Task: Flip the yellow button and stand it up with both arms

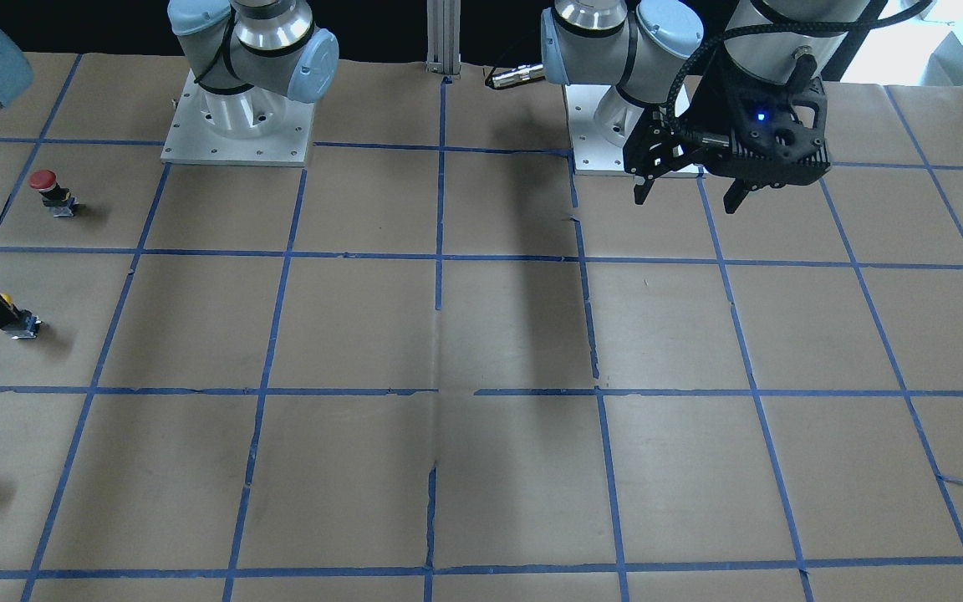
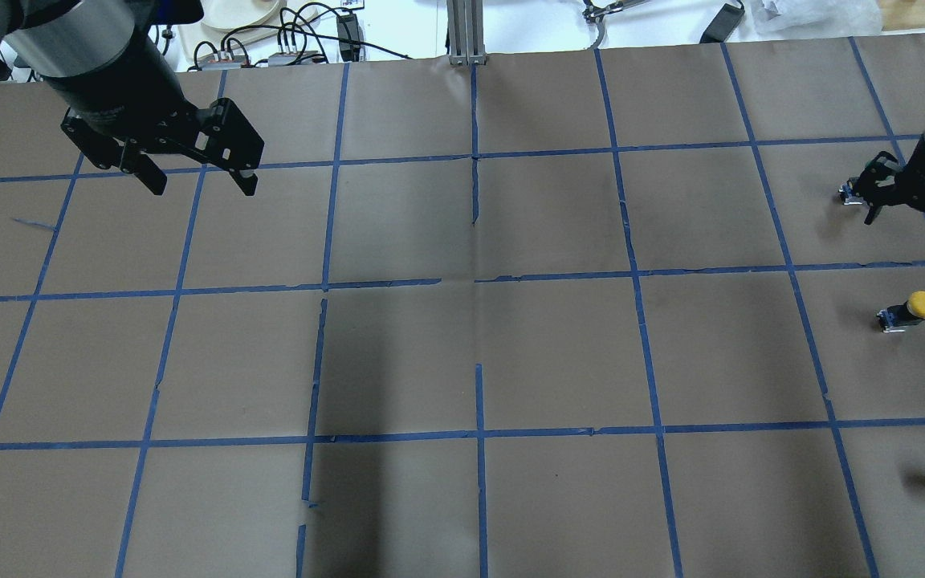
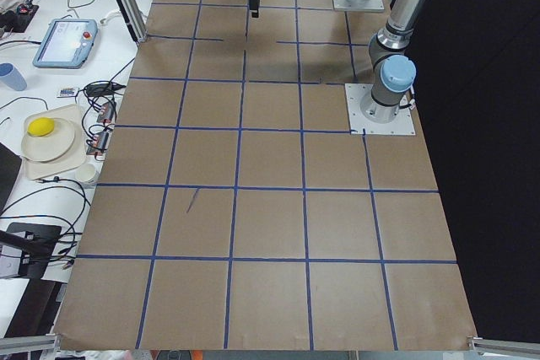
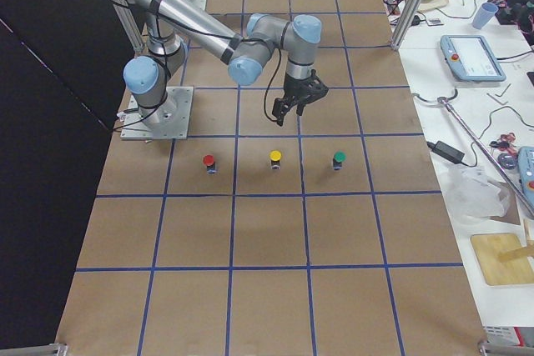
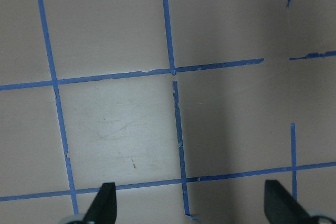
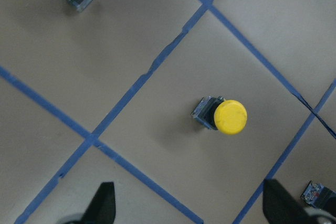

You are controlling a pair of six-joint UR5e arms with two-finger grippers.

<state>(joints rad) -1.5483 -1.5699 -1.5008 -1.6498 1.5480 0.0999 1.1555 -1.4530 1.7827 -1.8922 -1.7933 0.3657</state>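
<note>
The yellow button [image 6: 226, 116] has a round yellow cap on a dark blocky body and appears to stand cap up at the table's right end. It also shows in the overhead view [image 2: 912, 308] and the exterior right view [image 4: 275, 158]. My right gripper [image 6: 191, 203] is open and empty. It hovers above the table over the button without touching it, and it also shows in the overhead view [image 2: 910, 239]. My left gripper [image 2: 204, 191] is open and empty, held high over the far left of the table, with only bare paper between its fingertips [image 5: 107, 199].
A green-capped button [image 4: 338, 158] stands beyond the yellow one, and a red-capped button [image 1: 44, 182] stands on its robot side. Both are in the same row. The table [image 2: 478, 353] is brown paper with a blue tape grid. The arm bases [image 1: 235, 125] stand at the robot edge.
</note>
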